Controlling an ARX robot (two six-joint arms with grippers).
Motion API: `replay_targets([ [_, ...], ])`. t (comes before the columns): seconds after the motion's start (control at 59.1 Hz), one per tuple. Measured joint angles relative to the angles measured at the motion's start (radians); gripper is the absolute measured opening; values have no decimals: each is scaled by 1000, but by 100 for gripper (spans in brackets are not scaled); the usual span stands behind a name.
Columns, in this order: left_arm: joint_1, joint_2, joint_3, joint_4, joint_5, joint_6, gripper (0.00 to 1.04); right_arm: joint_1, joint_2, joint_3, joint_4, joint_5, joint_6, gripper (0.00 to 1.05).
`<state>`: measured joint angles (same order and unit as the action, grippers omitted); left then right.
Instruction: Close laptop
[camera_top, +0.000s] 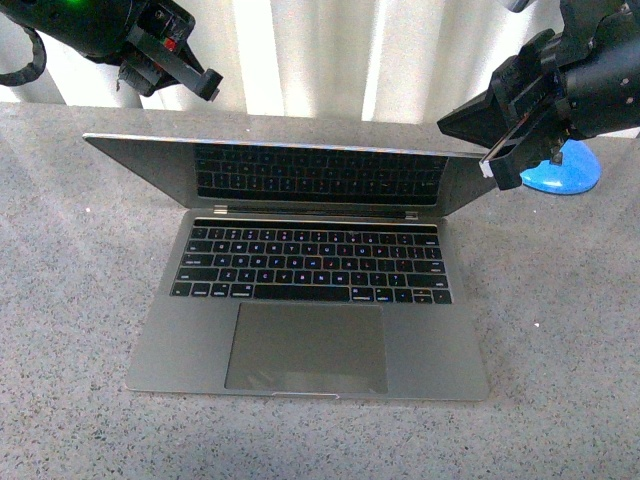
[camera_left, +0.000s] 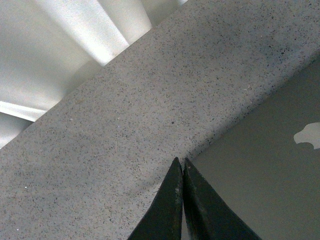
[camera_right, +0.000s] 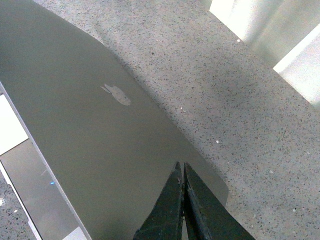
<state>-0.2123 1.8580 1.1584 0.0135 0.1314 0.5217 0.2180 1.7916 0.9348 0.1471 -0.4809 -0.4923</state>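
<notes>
1. One laptop (camera_top: 310, 290) sits open in the middle of the table (camera_top: 560, 400). Its lid leans back, and table surface shows along every edge.
2. Left pincer (camera_left: 181, 167): tips pressed together, gripping nothing, raised behind the lid beside a corner.
3. Right pincer (camera_right: 181, 167): tips likewise together, empty, over the lid's back near its right corner.
4. One blue object (camera_top: 572, 176) lies behind the right pincer, which partly hides it. There are two pincers.
</notes>
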Motion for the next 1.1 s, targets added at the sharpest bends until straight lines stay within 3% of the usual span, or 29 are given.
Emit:
replay_targets([
  [1.099, -30, -35, -151, 13, 9, -119, 4, 31, 13, -83, 57, 13, 21, 1],
])
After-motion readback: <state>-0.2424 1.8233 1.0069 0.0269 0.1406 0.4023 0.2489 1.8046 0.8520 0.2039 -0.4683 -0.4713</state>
